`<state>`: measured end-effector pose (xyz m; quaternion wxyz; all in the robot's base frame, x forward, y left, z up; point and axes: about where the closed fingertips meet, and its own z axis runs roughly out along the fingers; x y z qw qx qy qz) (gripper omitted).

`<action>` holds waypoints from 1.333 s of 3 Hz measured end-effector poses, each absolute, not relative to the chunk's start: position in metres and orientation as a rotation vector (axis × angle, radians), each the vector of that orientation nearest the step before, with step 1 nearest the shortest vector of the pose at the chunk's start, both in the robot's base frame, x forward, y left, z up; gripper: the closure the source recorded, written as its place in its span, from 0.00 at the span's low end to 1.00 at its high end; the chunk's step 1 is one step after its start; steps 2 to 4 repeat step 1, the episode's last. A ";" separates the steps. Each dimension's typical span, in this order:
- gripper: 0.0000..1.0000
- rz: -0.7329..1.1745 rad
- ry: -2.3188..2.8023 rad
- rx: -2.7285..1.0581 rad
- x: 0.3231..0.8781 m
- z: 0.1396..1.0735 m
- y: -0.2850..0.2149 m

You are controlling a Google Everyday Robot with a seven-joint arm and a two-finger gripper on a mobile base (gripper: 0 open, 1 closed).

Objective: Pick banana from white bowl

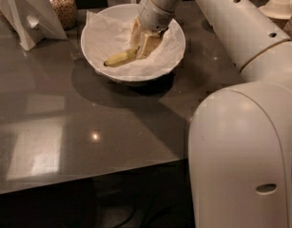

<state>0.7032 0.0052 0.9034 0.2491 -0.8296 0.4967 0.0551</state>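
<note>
Camera view looks across a grey table toward the white bowl, which sits at the far middle and is lined with crumpled white paper. The banana hangs inside the bowl just above the paper, its free tip pointing left and its right end running in under the gripper. The gripper reaches down into the bowl's right half, its pale fingers pinching that right end of the banana. The white arm stretches from the bowl to the bulky near-right body. At far left stand a white folded stand and a jar of pale grains; stacked pale bowls sit far right.
</note>
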 end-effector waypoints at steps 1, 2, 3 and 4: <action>1.00 0.210 1.303 -2.169 0.696 0.932 -0.003; 1.00 0.210 1.303 -2.169 0.696 0.932 -0.003; 1.00 0.210 1.303 -2.169 0.696 0.932 -0.003; 1.00 0.210 1.303 -2.169 0.696 0.932 -0.003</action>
